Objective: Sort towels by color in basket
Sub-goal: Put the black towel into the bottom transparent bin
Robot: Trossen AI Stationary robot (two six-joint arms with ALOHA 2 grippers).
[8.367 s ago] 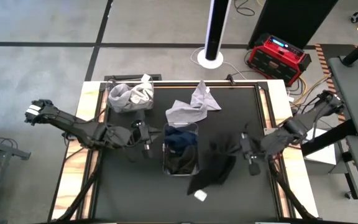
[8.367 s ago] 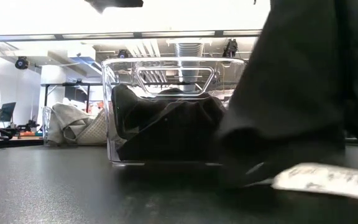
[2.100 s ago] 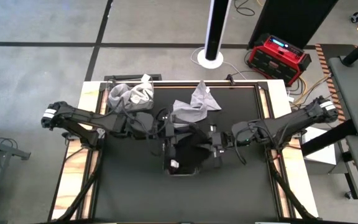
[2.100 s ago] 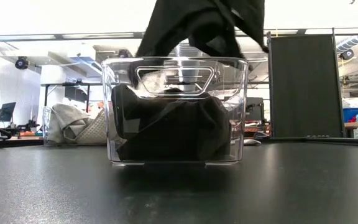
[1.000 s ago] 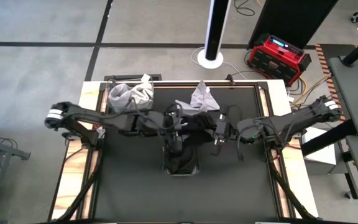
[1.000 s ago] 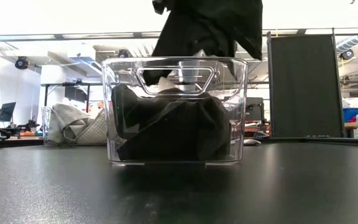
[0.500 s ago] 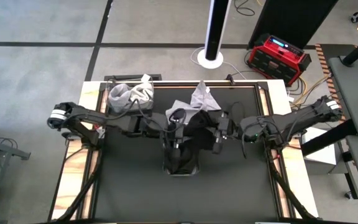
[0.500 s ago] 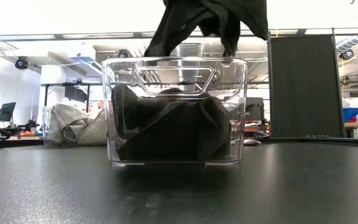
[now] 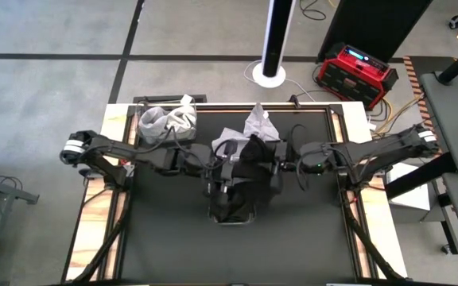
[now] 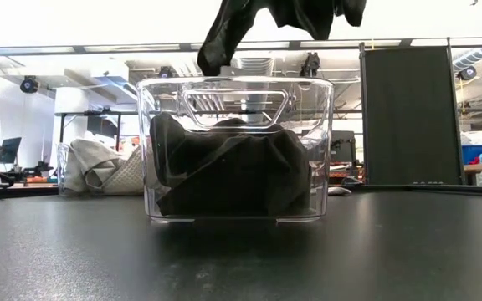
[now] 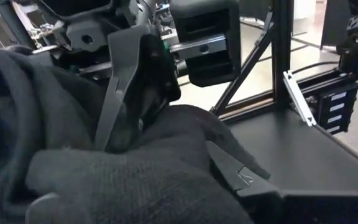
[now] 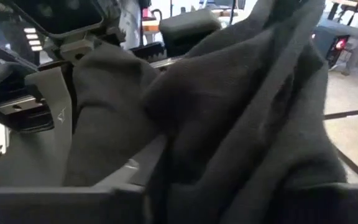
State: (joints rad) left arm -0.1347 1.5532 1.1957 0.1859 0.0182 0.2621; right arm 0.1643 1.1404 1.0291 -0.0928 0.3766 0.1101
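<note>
Black towel (image 9: 252,156) has risen above the bin (image 10: 234,150) at frame centre; both grippers (image 9: 227,168) (image 9: 274,168) pinch it. We'd lower it centred, then release.

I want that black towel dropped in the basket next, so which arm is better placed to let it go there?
Probably the left. The left gripper holds the black towel bunched above the clear basket; the right gripper also meets the cloth, past the basket's right side.
</note>
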